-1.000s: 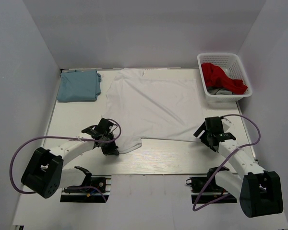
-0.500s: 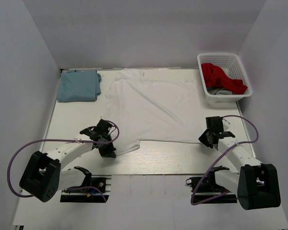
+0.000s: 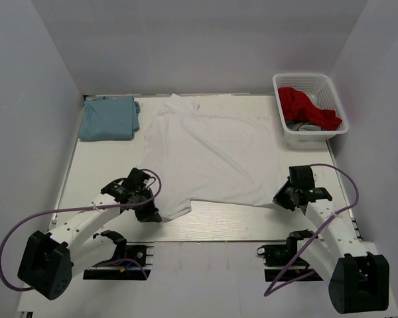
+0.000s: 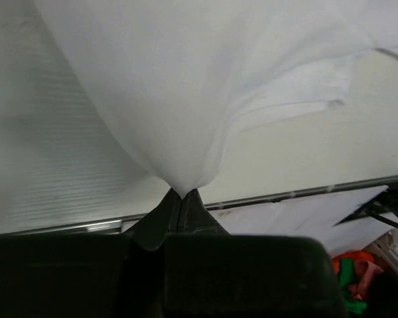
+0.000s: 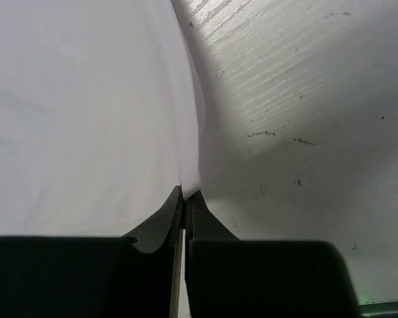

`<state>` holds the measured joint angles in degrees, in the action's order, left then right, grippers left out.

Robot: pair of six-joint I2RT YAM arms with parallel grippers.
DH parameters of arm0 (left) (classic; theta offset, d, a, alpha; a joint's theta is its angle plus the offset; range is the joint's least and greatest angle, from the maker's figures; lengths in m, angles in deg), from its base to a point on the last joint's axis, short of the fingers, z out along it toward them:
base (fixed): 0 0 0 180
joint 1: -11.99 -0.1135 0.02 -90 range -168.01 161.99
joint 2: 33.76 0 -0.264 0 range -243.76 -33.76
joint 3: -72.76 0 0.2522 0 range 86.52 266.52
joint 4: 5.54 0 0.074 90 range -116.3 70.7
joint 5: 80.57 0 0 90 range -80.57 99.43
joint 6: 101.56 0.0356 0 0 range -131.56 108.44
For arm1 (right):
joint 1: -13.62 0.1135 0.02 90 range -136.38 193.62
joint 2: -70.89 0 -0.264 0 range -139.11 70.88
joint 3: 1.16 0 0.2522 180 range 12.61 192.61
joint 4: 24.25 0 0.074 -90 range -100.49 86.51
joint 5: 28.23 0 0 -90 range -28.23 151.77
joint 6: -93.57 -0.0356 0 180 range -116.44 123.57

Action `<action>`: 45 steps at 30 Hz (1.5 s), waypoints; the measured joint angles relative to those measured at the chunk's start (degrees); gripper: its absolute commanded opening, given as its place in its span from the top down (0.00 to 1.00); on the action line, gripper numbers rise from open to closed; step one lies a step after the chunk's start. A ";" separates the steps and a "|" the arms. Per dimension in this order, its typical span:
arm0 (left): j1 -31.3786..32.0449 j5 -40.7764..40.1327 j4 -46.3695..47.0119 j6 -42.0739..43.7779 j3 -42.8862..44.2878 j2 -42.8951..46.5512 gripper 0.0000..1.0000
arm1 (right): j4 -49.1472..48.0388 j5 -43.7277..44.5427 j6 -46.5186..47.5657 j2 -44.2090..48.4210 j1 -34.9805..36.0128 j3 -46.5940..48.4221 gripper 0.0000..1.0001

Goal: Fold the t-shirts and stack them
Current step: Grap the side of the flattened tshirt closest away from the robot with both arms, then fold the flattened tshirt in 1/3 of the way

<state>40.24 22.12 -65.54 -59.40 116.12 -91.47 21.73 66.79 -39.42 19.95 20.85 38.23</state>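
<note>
Upper left of the top view: light blue t-shirt (image 3: 107,118), already folded into a flat rectangle, lying on the table (image 3: 99,172)

Lower left: left gripper (image 3: 152,214) is clamped tight on the white t-shirt (image 3: 209,156) at its near sleeve; in the left wrist view the fabric is bunched into a point right at the closed fingertips (image 4: 174,207)

Centre: the white shirt is spread mostly flat, collar toward the left of the frame, with some creases across the body and its near edge running along the lower middle

Lower right: right gripper (image 3: 279,198) is closed on the shirt's near right hem corner; the right wrist view shows a thin edge of cloth nipped between the shut fingers (image 5: 194,211)

Upper right: white basket (image 3: 308,136) with the red garment (image 3: 305,106) inside, not part of the job

Handling, by judgement: both shirts are thin, limp and light, so they will sag between two grips, crease easily and probably slide on the smooth table. Best held at hem corners or shoulder edges with a full pinch, both sides at once

Counts: t-shirts 2 (1 blue, 1 white), red garment 1, basket 1, grippers 2
</note>
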 measured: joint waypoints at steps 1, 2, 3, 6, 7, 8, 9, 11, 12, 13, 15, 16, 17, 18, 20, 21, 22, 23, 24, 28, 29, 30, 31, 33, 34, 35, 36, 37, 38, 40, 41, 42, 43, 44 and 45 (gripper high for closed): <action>0.00 0.52 0.50 0.09 0.76 -0.04 1.00 | 0.00 -0.28 0.28 -0.20 0.02 0.11 1.00; 0.00 0.94 1.29 0.28 1.62 -0.24 1.00 | 0.04 -0.42 0.55 -0.52 0.02 0.24 1.00; 0.00 1.44 2.14 0.61 2.64 -0.59 1.00 | 0.42 -0.57 0.92 -1.07 0.02 0.63 1.00; -0.13 2.62 5.35 1.70 6.45 -2.60 1.00 | 0.57 -0.55 1.86 -3.06 0.02 2.69 1.00; -0.37 2.91 6.34 2.05 7.89 -3.45 1.00 | 0.35 -0.55 2.27 -3.67 0.02 3.48 1.00; -0.42 2.99 7.17 2.34 9.22 -4.31 1.00 | 0.07 -0.55 2.69 -4.26 0.02 4.22 1.00; -0.44 2.75 7.69 2.58 10.73 -5.18 1.00 | -0.20 -0.57 3.02 -5.01 0.02 5.16 1.00; -0.59 1.16 8.26 3.02 13.90 -7.06 1.00 | -1.05 -0.59 3.56 -6.80 0.02 7.15 1.00; -0.72 0.57 8.63 3.15 15.50 -8.11 1.00 | -1.53 -0.70 3.89 -7.78 0.02 8.24 1.00; -0.83 -0.72 8.76 3.37 17.22 -9.27 1.00 | -2.10 -0.74 4.13 -8.57 0.02 9.11 1.00; -1.20 -3.76 9.25 3.61 20.55 -11.80 1.00 | -3.52 -0.96 4.68 -10.43 0.02 11.32 1.00; -1.44 -4.94 9.38 3.67 21.88 -12.98 1.00 | -3.89 -0.98 4.87 -11.19 0.02 12.22 1.00; -1.79 -6.54 9.42 3.65 23.65 -14.64 1.00 | -4.09 -1.05 5.09 -12.33 0.02 13.73 1.00; -2.19 -8.02 9.49 3.65 25.35 -16.24 1.00 | -4.37 -1.14 5.31 -13.64 0.02 15.28 1.00; -3.06 -10.54 10.16 3.72 28.37 -19.28 1.00 | -5.62 -1.16 5.75 -16.06 0.02 17.99 1.00; -3.52 -11.63 10.62 3.85 29.59 -20.61 1.00 | -5.97 -1.14 5.90 -17.25 0.02 19.28 1.00; -4.11 -12.76 10.93 3.96 30.91 -22.08 1.00 | -6.58 -1.01 5.99 -18.32 0.02 20.39 1.00; -4.63 -13.81 10.88 4.09 32.17 -23.39 1.00 | -6.82 -0.66 6.10 -19.43 0.02 21.53 1.00; -5.14 -14.51 11.02 4.28 33.22 -24.48 1.00 | -7.08 -0.26 6.19 -20.59 0.00 22.64 1.00; -7.17 -16.85 13.66 5.70 36.09 -27.71 1.00 | -7.82 1.09 6.80 -24.81 -0.02 26.56 1.00; -7.63 -17.18 14.67 6.25 36.46 -28.17 1.00 | -8.24 1.29 7.10 -25.99 -0.02 27.56 1.00; -8.11 -17.42 15.85 6.91 36.89 -28.72 1.00 | -8.46 1.46 7.43 -27.23 -0.04 28.74 1.00; -8.48 -17.49 16.96 7.58 37.35 -29.33 1.00 | -8.55 1.70 7.67 -28.39 -0.02 29.77 1.00; -9.03 -17.57 18.43 8.94 38.88 -31.06 1.00 | -8.59 2.32 8.35 -30.99 -0.04 32.15 1.00; -9.20 -17.66 19.17 9.55 40.26 -32.37 1.00 | -8.63 2.58 8.90 -32.59 -0.09 33.62 1.00; -9.35 -17.73 19.76 10.05 41.48 -33.70 1.00 | -8.74 2.73 9.16 -33.73 -0.09 34.56 1.00; -9.68 -17.94 20.35 10.47 42.91 -35.36 1.00 | -8.87 2.93 9.60 -35.23 -0.09 35.71 1.00; -9.86 -18.08 21.07 10.84 43.93 -36.85 1.00 | -8.85 3.10 10.05 -36.44 -0.09 36.61 1.00; -10.05 -18.21 21.44 11.04 44.81 -38.14 1.00 | -8.79 3.28 10.40 -37.57 -0.09 37.40 1.00; -10.64 -18.36 21.51 11.45 46.25 -40.68 1.00 | -8.59 3.78 10.88 -40.35 -0.13 39.36 1.00; -11.08 -18.56 21.35 11.58 47.15 -42.18 1.00 | -8.37 4.09 10.99 -41.59 -0.15 40.35 1.00; -11.50 -18.82 21.24 11.69 48.35 -43.76 0.97 | -8.31 4.48 11.08 -43.01 -0.22 41.38 1.00; -11.91 -19.04 21.29 11.72 49.75 -45.57 0.92 | -8.22 4.87 11.13 -44.28 -0.26 42.36 1.00; -12.48 -19.32 21.05 11.78 51.84 -47.93 0.69 | -8.20 5.31 11.23 -45.86 -0.35 43.58 0.99; -12.92 -19.47 20.57 12.11 53.86 -50.10 0.58 | -8.20 5.60 11.28 -47.15 -0.42 44.61 0.87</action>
<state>27.32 2.65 -44.97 -47.29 169.98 -141.57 13.54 72.38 -28.14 -27.20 20.43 82.84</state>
